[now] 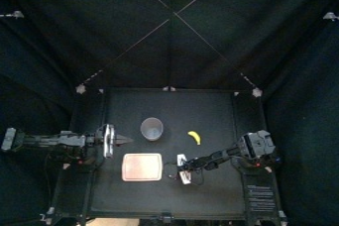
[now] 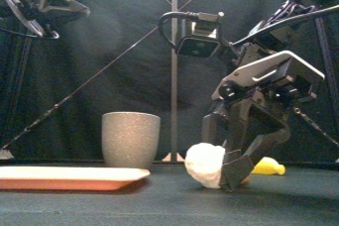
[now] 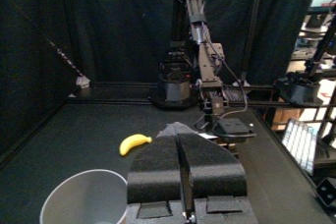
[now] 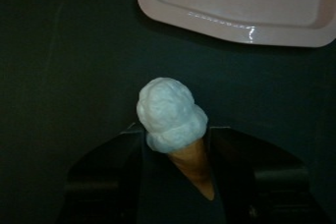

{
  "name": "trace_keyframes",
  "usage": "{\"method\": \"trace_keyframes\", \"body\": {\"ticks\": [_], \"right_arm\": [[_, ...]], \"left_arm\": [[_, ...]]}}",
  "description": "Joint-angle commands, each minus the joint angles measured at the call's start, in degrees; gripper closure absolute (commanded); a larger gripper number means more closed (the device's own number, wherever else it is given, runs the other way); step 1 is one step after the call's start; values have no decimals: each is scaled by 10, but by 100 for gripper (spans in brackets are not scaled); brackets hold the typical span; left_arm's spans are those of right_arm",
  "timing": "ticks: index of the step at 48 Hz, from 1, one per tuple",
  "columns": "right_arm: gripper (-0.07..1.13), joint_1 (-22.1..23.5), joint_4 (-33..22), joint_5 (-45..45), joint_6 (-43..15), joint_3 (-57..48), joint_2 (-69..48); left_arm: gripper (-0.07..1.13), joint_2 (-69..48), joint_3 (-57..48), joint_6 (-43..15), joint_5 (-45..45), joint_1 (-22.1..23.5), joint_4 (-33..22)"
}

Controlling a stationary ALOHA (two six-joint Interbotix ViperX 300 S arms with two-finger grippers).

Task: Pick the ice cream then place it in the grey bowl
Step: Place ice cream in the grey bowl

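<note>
The ice cream (image 4: 172, 116), a white scoop on a tan cone, lies between the jaws of my right gripper (image 4: 188, 165), which is open around the cone. In the front view the ice cream (image 2: 204, 162) lies on the table, right of the tall grey speckled cup (image 2: 130, 137). From above, the right gripper (image 1: 185, 173) is beside the pink tray's right edge, and the grey cup (image 1: 153, 127) stands further back. My left gripper (image 3: 184, 165) is shut on nothing and rests at the table's left, near the cup (image 3: 84, 197).
A flat pink tray (image 1: 142, 167) lies at the front middle, just left of the ice cream. A yellow banana (image 1: 195, 137) lies right of the cup, behind the right gripper. The left arm (image 1: 59, 140) stretches along the left side.
</note>
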State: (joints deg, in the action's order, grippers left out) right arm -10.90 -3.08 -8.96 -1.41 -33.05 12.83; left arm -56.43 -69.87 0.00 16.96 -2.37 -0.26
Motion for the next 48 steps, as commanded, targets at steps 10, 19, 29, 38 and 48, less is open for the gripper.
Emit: {"method": "trace_keyframes", "body": {"ticks": [10,19,29,38,48], "right_arm": [[58,23,-11,4,8,34,-33],[58,85,-71,-5,9,87,-80],[58,156,-138,-4,8,171,-78],[57,206,-134,-4,7,214,-40],[40,242,-121,-4,5,229,-13]], "left_arm": [[109,2,8,-1,3,-1,0],[109,1,8,-1,3,-2,0],[109,1,9,-1,3,-2,0],[108,0,7,0,3,-3,0],[108,-6,12,-1,4,-3,0]]}}
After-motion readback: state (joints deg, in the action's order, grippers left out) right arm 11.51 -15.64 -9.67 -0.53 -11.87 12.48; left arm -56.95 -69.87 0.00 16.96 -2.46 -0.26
